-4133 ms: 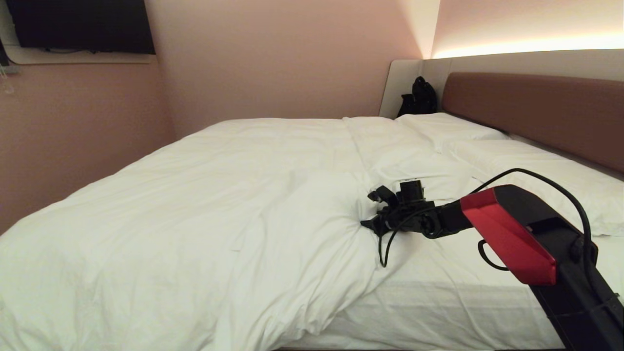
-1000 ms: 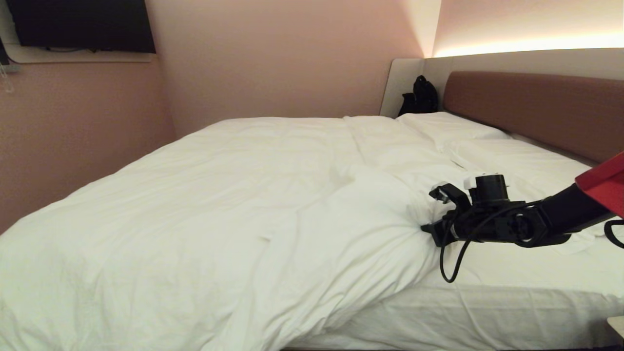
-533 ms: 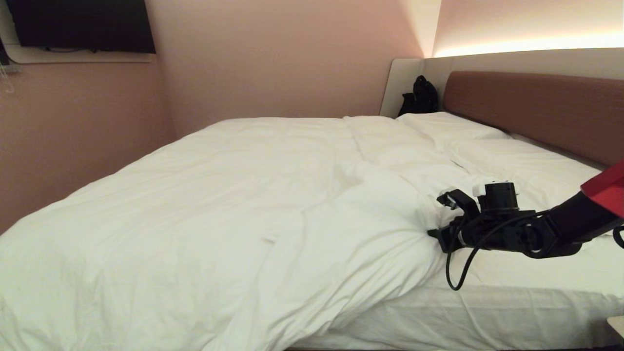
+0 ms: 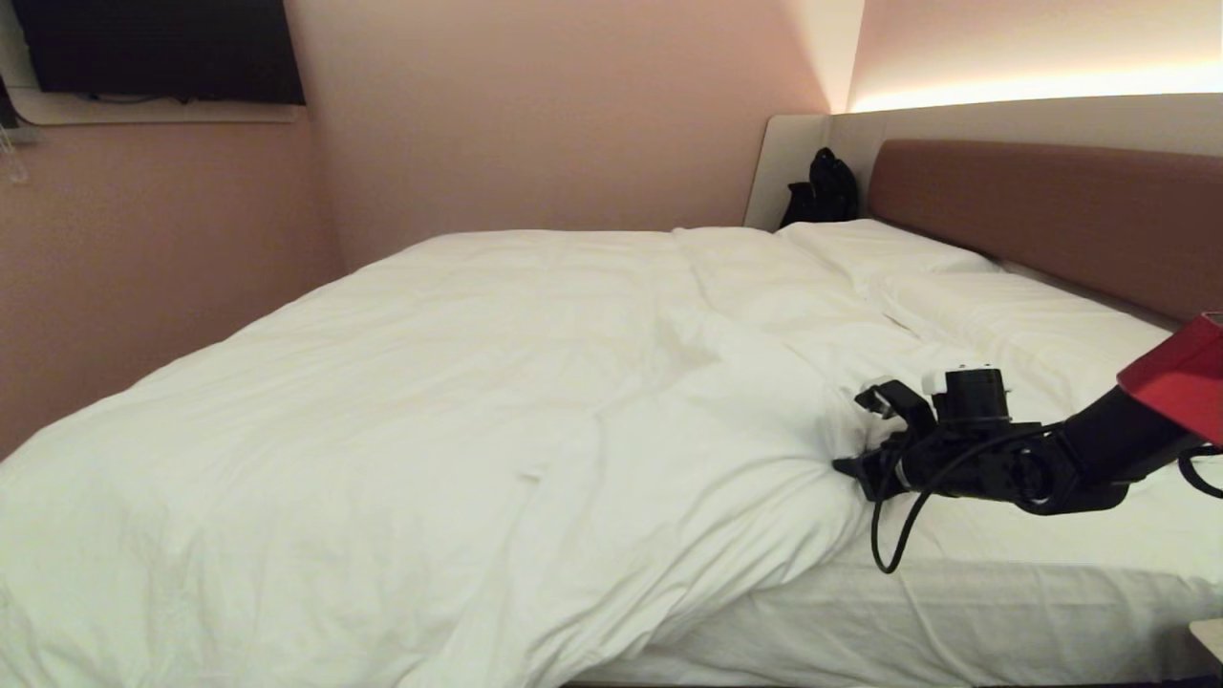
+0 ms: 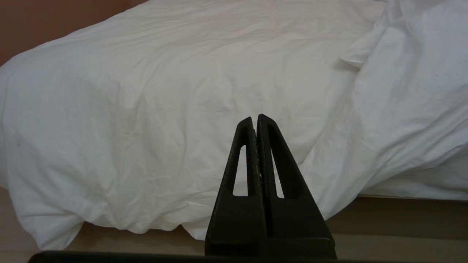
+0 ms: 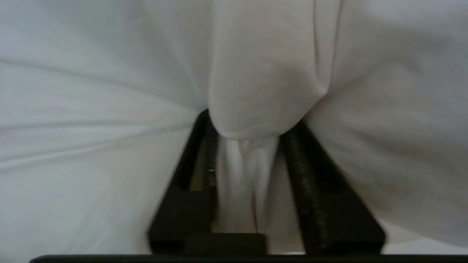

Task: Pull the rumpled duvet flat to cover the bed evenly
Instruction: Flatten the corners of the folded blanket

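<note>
my right gripper [image 6: 248,128]: fingers parted, a fold of the duvet [image 4: 430,411] bunched between them, at its edge nearest the headboard [image 4: 1041,220] | my left gripper [image 5: 256,120]: pressed together, before the duvet's overhang | duvet: rumpled across the bed [image 4: 955,592], short of the pillows [image 4: 1003,315]

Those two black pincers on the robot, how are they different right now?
The left pincer has its fingers pressed together on nothing, while the right pincer stands parted with a fold of the duvet bulging between its fingers. The left hangs off the bed's side, short of the cloth; the right lies up on the mattress. Both have black, triangular fingers.
</note>
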